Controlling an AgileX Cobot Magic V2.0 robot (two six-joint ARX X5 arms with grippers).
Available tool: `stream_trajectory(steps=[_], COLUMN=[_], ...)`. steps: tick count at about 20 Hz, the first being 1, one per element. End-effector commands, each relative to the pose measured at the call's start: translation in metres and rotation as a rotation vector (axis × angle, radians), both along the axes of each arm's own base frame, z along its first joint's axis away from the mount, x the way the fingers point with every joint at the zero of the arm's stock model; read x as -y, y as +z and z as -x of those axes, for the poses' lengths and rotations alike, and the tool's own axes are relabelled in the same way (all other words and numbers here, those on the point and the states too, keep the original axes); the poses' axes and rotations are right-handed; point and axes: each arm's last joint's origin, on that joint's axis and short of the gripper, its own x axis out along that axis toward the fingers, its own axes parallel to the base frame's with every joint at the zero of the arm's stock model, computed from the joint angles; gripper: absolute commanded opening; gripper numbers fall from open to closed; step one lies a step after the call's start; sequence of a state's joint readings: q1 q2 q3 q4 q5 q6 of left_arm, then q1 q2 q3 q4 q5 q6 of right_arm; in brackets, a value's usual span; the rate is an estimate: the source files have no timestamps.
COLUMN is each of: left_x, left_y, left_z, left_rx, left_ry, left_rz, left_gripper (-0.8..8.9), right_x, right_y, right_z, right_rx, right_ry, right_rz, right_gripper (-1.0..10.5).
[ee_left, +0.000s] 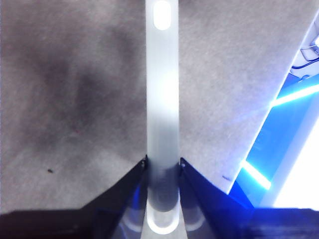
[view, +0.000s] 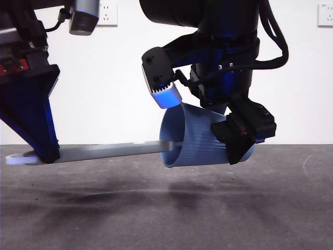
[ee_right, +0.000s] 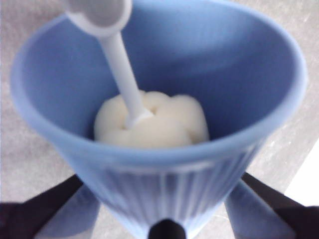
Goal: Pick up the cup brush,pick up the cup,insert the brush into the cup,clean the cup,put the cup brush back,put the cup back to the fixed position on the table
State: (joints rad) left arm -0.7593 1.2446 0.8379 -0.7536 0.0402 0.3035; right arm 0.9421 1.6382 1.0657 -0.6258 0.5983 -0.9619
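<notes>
White wall and two pale wall sockets back a dark grey worktop (view: 166,208), scuffed and smudged, where both arms of the robot are at work above the surface.

At the left of the front view, the left gripper (view: 36,151) is clamped on the cup brush (view: 104,151) near the white looped end of its handle. The left wrist view shows the two black jaws of that gripper (ee_left: 162,167) pressed against either side of the grey handle (ee_left: 162,99), which runs straight away from the camera over the worktop (ee_left: 65,84).

The handle lies nearly level, clear of the worktop, and enters the mouth of the cup (view: 200,143), a ribbed blue tumbler held on its side with the rim turned toward the left gripper. The right gripper (view: 242,140) comes down from above and grips the cup near its base end, holding it off the surface.

From the right wrist camera, the black jaws of the right gripper (ee_right: 164,219) bracket the ribbed wall of the cup (ee_right: 239,84). Inside, the cream-yellow sponge head of the brush (ee_right: 152,122) sits deep at the bottom, with the pale handle rising out past the rim.
</notes>
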Motion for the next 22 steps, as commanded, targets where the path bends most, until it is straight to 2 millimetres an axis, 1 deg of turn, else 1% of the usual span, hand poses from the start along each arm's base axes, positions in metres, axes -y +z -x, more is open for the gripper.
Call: stream_trajectory(steps=[1,3,4,6,9,13,16,18,19,22], left_x=[0.004,-0.003,-0.01,-0.022,-0.039,-0.065,-0.079,-0.082,-0.082,-0.073], left_y=[0.002,-0.001,-0.003,-0.003,0.007,0.021,0.029,0.03,0.031,0.039], left_z=[-0.003,-0.001,0.001,0.003,0.005,0.018,0.023,0.02,0.017,0.0], left_rx=[0.022,0.002,-0.007,-0.042,-0.046,-0.066,-0.056,-0.042,-0.034,-0.015], left_ry=[0.006,0.053,0.089,0.13,0.223,0.322,0.401,0.46,0.497,0.605], left_rz=[0.048,-0.039,-0.118,-0.207,-0.179,-0.185,-0.154,-0.122,-0.079,0.226], left_gripper=[-0.09,-0.09,-0.09,-0.09,-0.09,-0.09,-0.09,-0.09,-0.09,-0.09], right_x=[-0.005,-0.004,-0.003,0.0,0.002,0.008,0.011,0.014,0.015,0.023], right_y=[-0.002,-0.002,-0.002,-0.003,-0.003,-0.002,-0.001,0.003,0.007,0.03], right_z=[0.001,0.001,0.0,-0.002,-0.004,-0.01,-0.013,-0.014,-0.014,-0.011], right_rx=[-0.012,-0.006,-0.011,-0.012,-0.01,0.032,0.054,0.078,0.087,0.047], right_ry=[0.014,-0.009,-0.017,-0.047,-0.093,-0.191,-0.314,-0.433,-0.499,-0.692], right_rz=[-0.028,-0.031,-0.027,-0.034,-0.055,-0.085,-0.175,-0.285,-0.362,-0.664], right_gripper=[-0.2,-0.2,-0.2,-0.2,-0.2,-0.2,-0.2,-0.2,-0.2,-0.2])
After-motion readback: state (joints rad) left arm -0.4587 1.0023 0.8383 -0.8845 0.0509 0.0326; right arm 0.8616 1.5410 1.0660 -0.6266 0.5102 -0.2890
